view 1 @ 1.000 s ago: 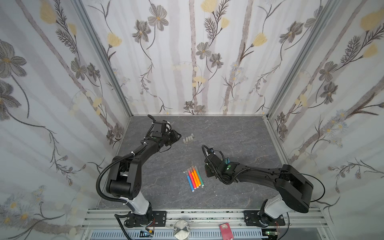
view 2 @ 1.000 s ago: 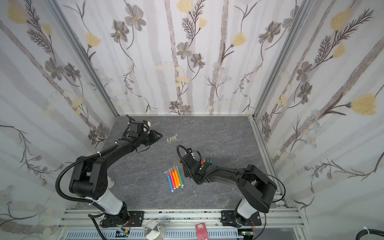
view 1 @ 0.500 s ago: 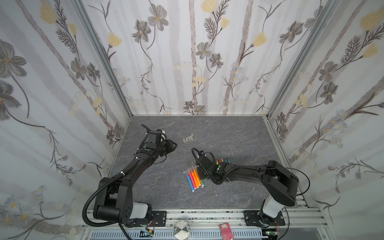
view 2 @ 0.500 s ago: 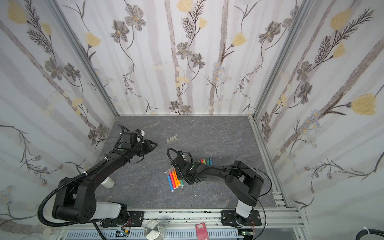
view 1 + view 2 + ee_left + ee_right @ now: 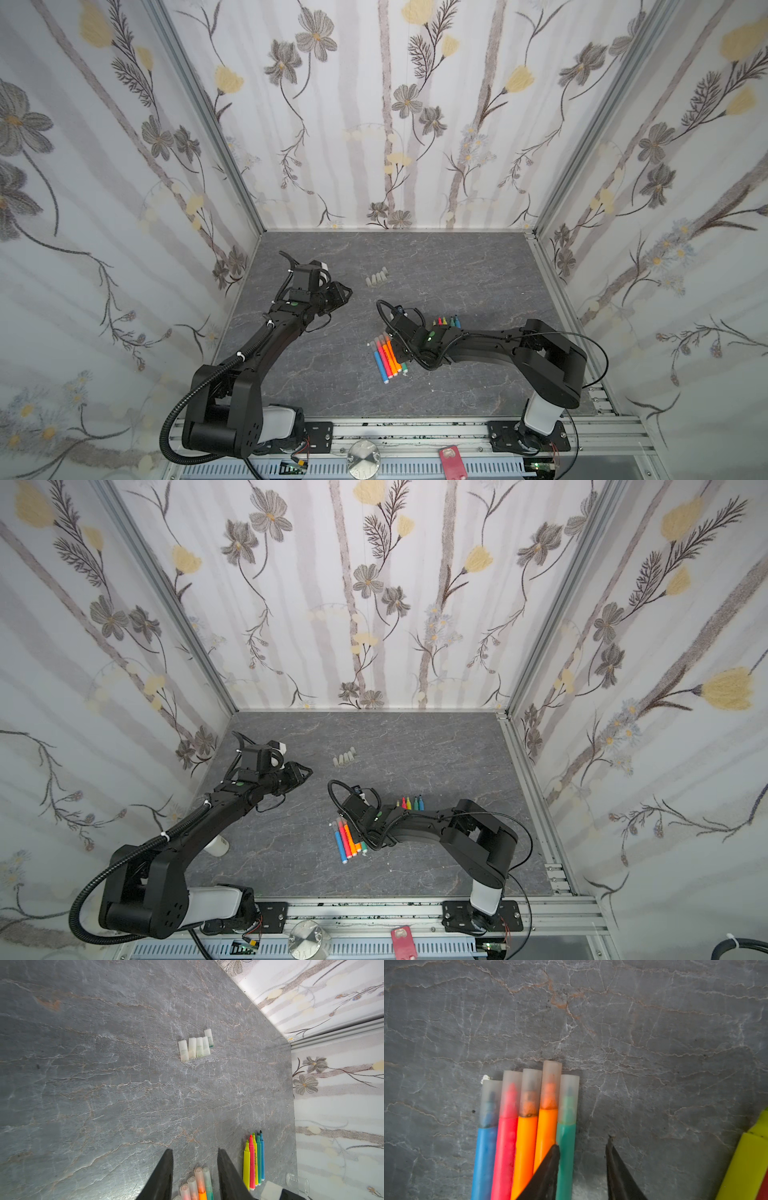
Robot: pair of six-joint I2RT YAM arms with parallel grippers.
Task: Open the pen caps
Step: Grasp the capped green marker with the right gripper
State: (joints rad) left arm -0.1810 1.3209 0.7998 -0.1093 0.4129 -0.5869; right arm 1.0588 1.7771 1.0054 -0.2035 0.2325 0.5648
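Five capped pens lie side by side: blue, pink, two orange, green. Each wears a translucent cap. My right gripper is open low over them. The green pen lies between its fingers, against one of them. In both top views this row lies at the middle front. Several uncapped pens lie to its right. Several loose pen caps stand in a row farther back. My left gripper hangs open and empty, left of the caps.
Flowered walls close the grey stone table on three sides. A white cylinder lies under the left arm. A clear beaker shows by the right wall. A red object and a metal knob sit on the front rail.
My right gripper has moved left from the uncapped pens to the capped row and come down over the green pen. My left gripper has drawn back a little toward the front.
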